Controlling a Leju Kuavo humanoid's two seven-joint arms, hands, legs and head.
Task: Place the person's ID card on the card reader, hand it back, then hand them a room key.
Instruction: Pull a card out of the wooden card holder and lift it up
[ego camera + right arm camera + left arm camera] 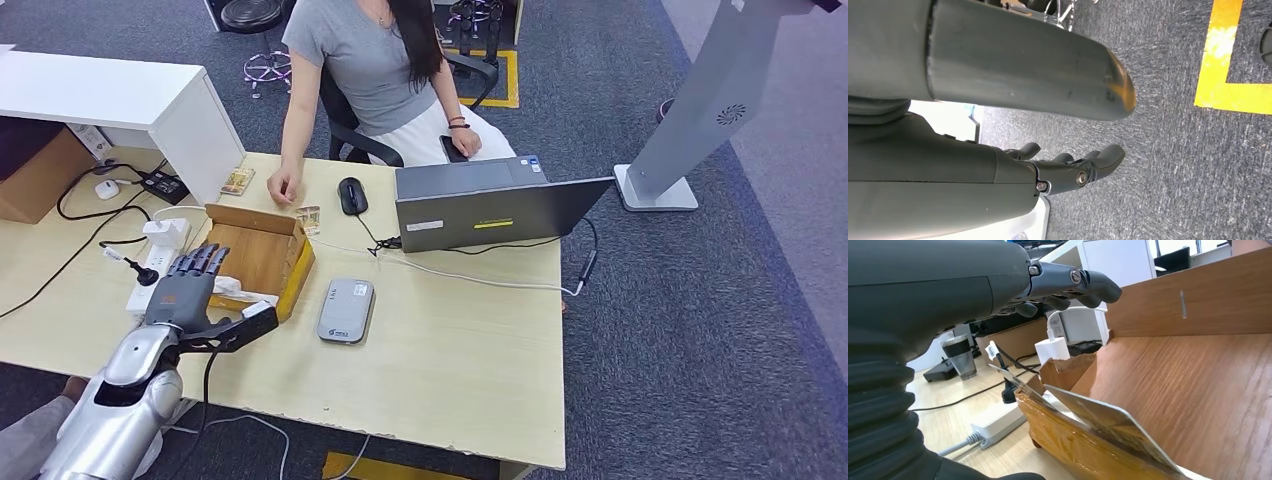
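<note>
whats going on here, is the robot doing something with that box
The robot's left hand hovers over the near edge of an open cardboard box on the desk, fingers extended, holding nothing. Cards stand along that near edge of the box. A grey card reader lies beside the box with nothing on it. A small card lies on the desk near the hand of a person seated across. The right hand hangs over the carpet, holding nothing.
</note>
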